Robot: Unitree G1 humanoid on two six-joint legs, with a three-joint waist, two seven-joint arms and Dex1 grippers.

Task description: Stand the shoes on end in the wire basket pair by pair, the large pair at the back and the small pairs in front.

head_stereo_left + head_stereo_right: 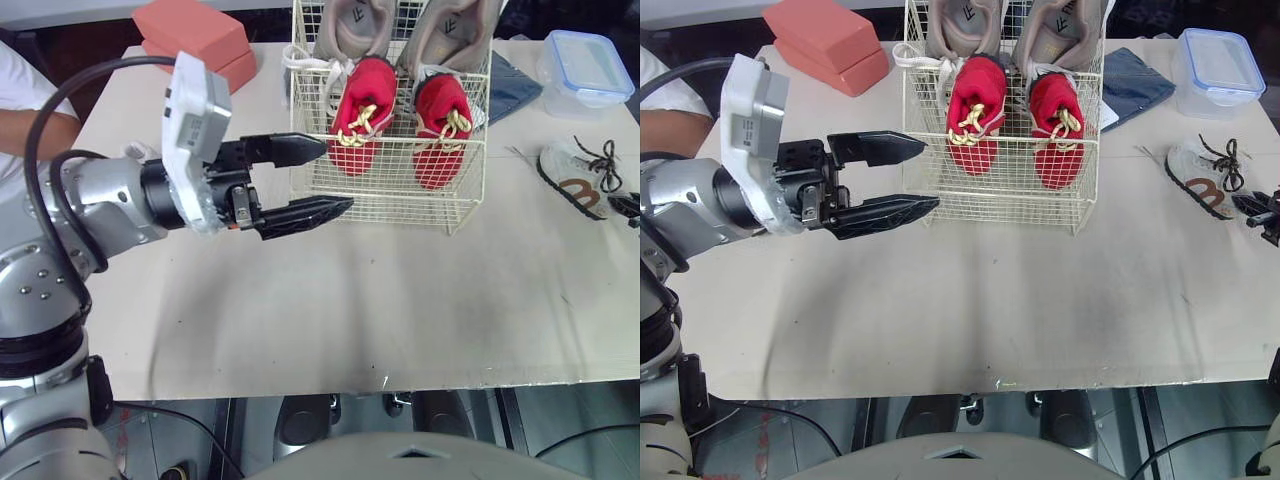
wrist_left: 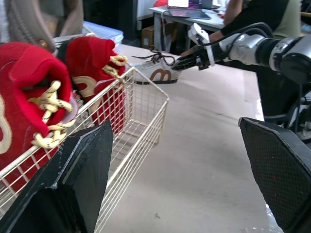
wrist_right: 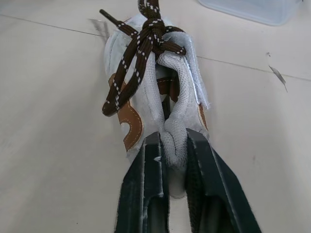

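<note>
Pinching the heel rim of the white shoe (image 3: 148,104), the right end effector (image 3: 175,143) has both fingers closed on the padded collar, with the brown laces (image 3: 150,36) knotted beyond the tips. That shoe lies on the surface (image 1: 350,300) at the robot's right, well apart from the basket (image 1: 390,205), and has a brown mark on its side. The left end effector (image 1: 337,177) hovers above the surface just beside the basket's front left corner, its fingers spread apart with nothing between them, pointing toward the wire. Inside the basket the grey pair (image 1: 355,25) stands on end at the back. The red pair (image 1: 360,115) stands on end in front of it, side by side, yellow laces facing out. A clear box (image 1: 585,65) with a blue rim sits behind the white shoe, with a dark cloth (image 1: 510,85) between it and the basket. Two pink blocks (image 1: 190,35) are stacked at the far left corner.
</note>
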